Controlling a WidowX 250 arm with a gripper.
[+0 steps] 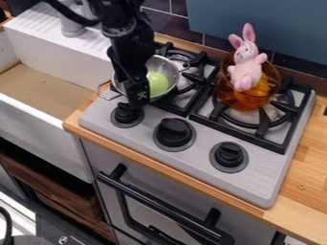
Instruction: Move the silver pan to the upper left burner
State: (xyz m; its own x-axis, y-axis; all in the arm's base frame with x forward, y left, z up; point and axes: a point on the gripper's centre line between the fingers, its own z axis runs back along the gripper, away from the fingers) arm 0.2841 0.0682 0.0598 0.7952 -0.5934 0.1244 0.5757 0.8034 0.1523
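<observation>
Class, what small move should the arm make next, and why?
Probably a nudge of the pan toward the picture's right: it sits off to the left of the left burner, its left handle juts past the grate, and the gripper is at its left side.

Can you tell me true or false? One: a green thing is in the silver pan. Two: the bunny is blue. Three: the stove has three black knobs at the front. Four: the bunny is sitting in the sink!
1. A green thing is in the silver pan. True.
2. The bunny is blue. False: it is pink.
3. The stove has three black knobs at the front. True.
4. The bunny is sitting in the sink. False: it is in the orange see-through bowl.
</observation>
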